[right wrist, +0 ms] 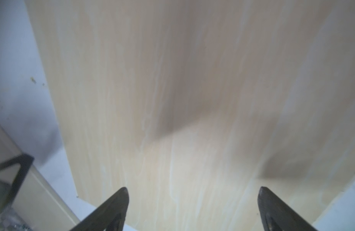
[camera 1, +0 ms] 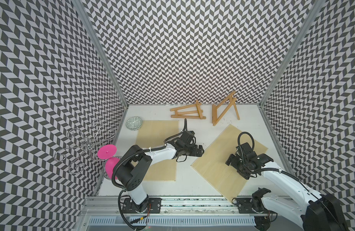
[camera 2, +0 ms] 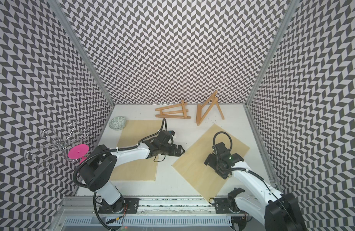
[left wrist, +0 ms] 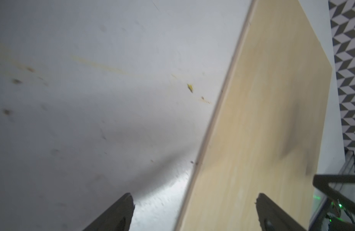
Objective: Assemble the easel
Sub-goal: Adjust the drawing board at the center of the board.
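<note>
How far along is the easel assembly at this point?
Done: one easel seems propped open at the back. In hand: nothing. The left gripper and right gripper are both open and empty, the left over the edge of a board and the right over its middle. Left: the other easel lies flat, apparently folded, with neither gripper near it.

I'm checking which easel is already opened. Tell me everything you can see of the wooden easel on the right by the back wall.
The right easel is built of slim, light-brown, unpainted-looking wooden slats. It stands opened: a ledge bar, slanted rails meeting at a raised top, and one rear leg splayed out. Its feet rest on the white table close to the back wall, beyond the angled plywood board and apart from it. Whether its top touches the wall cannot be told.
</note>
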Controlling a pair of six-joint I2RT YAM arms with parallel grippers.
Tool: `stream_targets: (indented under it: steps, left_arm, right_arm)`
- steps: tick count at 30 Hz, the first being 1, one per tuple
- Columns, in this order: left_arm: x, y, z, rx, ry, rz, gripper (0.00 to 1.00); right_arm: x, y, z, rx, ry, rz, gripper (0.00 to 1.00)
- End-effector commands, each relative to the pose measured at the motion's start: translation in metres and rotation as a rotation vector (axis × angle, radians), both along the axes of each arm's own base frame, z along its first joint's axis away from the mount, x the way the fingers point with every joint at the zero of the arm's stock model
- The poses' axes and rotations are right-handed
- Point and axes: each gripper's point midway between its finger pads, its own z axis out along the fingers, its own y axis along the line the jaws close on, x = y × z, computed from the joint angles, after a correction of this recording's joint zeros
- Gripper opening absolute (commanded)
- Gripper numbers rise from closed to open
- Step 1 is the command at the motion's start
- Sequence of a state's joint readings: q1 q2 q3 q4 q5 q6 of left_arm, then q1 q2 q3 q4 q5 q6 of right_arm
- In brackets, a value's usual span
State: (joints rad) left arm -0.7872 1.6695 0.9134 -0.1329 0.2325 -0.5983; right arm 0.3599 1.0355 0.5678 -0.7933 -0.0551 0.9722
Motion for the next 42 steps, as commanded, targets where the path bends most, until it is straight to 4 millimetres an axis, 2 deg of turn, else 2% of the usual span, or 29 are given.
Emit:
stream_targets:
  steps: [1,6,10,14,18,21,27,30,32,34,36,38,42]
  left_arm:
    - [-0.035,-0.002,-0.003,-0.019,0.064,0.018,0.96]
    - [-0.069,0.007,-0.004,-0.077,0.117,0.056,0.97]
    - [-0.088,0.002,-0.008,-0.103,0.149,0.041,0.97]
    - [-0.095,-0.006,-0.014,-0.118,0.19,0.02,0.97]
    - [-0.086,-0.01,-0.018,-0.101,0.16,0.039,0.97]
    - [-0.069,-0.007,-0.024,-0.088,0.14,0.08,0.97]
    - [-0.016,0.008,-0.02,-0.113,0.077,0.193,0.97]
    - [0.008,0.014,-0.016,-0.131,0.05,0.235,0.96]
    - [0.017,0.017,-0.012,-0.158,0.05,0.244,0.96]
    - [0.024,0.025,-0.009,-0.146,0.035,0.279,0.96]
    - [0.028,0.034,-0.007,-0.127,0.026,0.323,0.96]
    - [0.028,0.038,-0.002,-0.133,0.022,0.339,0.96]
    - [0.019,0.037,0.008,-0.165,0.036,0.334,0.96]
  right_arm:
    - [0.002,-0.035,0.0,-0.128,-0.014,-0.054,0.99]
    - [0.008,-0.07,-0.005,-0.155,-0.021,-0.146,0.99]
    - [0.012,-0.081,-0.006,-0.158,-0.027,-0.186,0.99]
    - [0.012,-0.093,-0.007,-0.188,-0.019,-0.234,0.99]
    - [0.008,-0.099,-0.017,-0.161,0.007,-0.267,0.99]
    - [0.008,-0.089,-0.024,-0.107,0.023,-0.246,0.99]
    - [0.009,-0.046,-0.037,0.111,0.048,-0.161,0.99]
    - [0.016,-0.017,-0.027,0.208,0.008,-0.119,0.99]
    - [0.022,0.008,-0.014,0.282,-0.03,-0.079,0.99]
    - [0.022,0.02,-0.003,0.291,-0.047,-0.058,0.99]
    - [0.018,0.004,-0.002,0.201,-0.035,-0.093,0.99]
    - [0.025,-0.02,0.007,0.081,-0.091,-0.14,0.99]
    - [0.069,-0.065,0.048,-0.078,-0.302,-0.179,0.99]
